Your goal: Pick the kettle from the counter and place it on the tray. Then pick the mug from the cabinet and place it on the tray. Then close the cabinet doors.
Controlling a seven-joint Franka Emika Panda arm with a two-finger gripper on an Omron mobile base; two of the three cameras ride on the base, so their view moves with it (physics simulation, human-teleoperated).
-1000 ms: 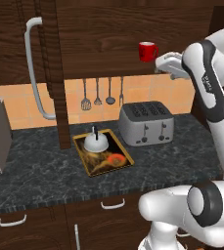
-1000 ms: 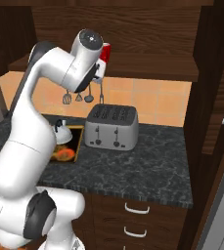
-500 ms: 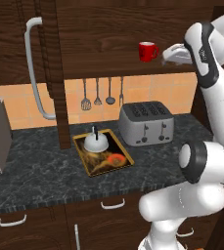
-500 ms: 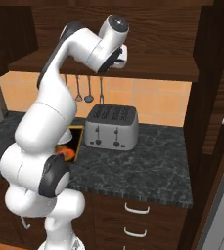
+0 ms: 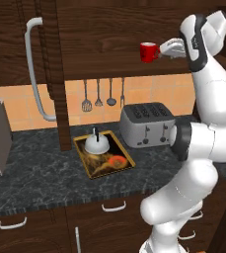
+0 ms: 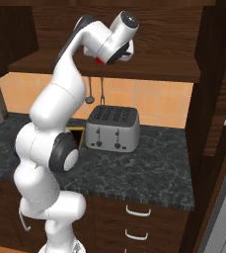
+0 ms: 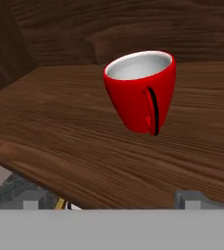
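Red mug (image 5: 148, 52) stands upper right on the cabinet (image 5: 109, 69) shelf; our gripper (image 5: 165, 49) beside it, jaws wide, holds nothing. Kettle (image 5: 96, 144) sits in the tray (image 5: 126, 150), centre frame.

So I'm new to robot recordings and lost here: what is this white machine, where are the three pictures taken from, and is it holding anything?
It is a white robot arm in a simulated kitchen. Two pictures come from cameras behind it, left and right; the third looks along its hand. On the counter stand a toaster and a tray carrying the kettle. The gripper is open and holds nothing; it points at the red mug on the cabinet shelf, handle facing it.
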